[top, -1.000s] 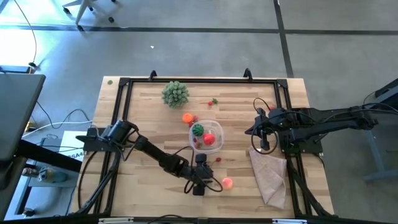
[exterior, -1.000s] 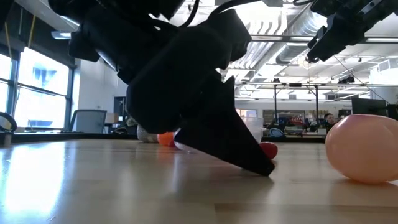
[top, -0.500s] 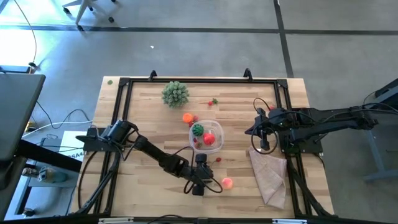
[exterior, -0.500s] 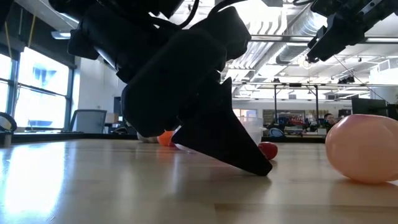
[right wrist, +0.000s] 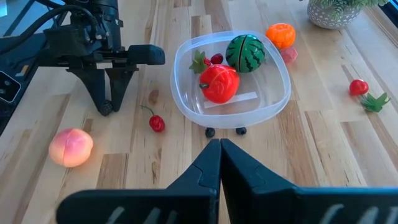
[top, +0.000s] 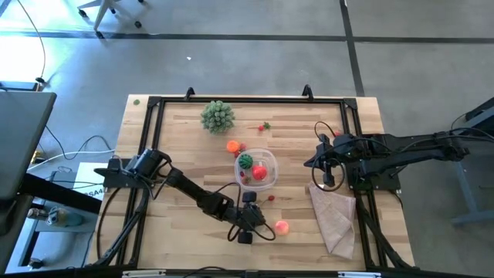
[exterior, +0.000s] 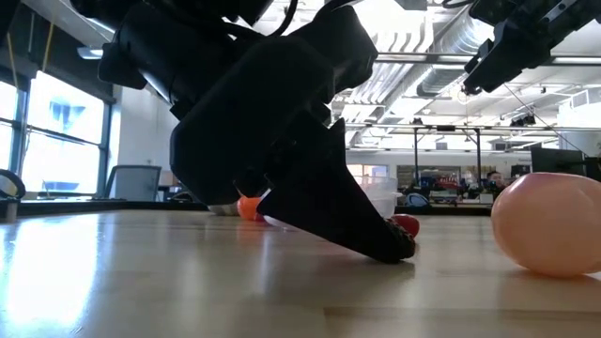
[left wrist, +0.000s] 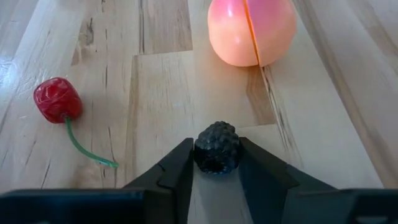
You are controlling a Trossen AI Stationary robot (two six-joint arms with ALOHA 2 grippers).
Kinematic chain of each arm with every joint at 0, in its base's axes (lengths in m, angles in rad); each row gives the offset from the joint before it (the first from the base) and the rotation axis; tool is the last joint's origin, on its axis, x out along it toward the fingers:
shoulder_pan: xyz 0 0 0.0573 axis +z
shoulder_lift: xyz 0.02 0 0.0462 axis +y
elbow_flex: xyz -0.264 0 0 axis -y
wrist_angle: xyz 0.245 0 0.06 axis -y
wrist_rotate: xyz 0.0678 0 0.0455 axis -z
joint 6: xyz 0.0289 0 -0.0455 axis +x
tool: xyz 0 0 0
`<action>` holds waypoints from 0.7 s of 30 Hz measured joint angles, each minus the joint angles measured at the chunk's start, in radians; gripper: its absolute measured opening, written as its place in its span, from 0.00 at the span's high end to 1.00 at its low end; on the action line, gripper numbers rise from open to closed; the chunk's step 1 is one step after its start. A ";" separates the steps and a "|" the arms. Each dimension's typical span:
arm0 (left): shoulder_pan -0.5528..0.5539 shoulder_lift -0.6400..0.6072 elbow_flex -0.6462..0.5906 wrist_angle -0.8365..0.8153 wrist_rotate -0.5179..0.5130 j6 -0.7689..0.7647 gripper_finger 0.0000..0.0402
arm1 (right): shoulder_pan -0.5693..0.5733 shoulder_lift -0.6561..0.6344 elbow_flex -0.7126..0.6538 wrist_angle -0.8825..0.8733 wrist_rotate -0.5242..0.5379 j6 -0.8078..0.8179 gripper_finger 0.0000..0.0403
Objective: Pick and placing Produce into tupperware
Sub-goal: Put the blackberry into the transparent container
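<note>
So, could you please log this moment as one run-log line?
left gripper: closing on blackberry | right gripper: shut, idle | tupperware: partly filled

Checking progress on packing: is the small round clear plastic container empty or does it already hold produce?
Partly filled. The round clear plastic container holds a red tomato, a green striped watermelon and a small red berry.

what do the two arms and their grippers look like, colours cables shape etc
Both arms are matte black with jointed tubular links. The left gripper has two flat black fingers tapering to wedge tips. The right gripper has the same dark wedge fingers. Black cables loop beside the left arm near its base and around the right arm near its wrist. No markings are legible.
</note>
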 joint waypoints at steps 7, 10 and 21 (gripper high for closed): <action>0.000 0.000 -0.001 0.001 0.000 -0.007 0.74 | 0.000 0.000 0.000 0.000 0.000 0.000 1.00; 0.000 0.000 -0.002 0.009 0.000 -0.007 0.74 | 0.000 0.000 0.000 0.000 0.000 0.000 1.00; 0.001 0.004 0.008 0.032 -0.001 -0.001 0.74 | 0.000 0.000 0.000 0.000 0.000 0.000 1.00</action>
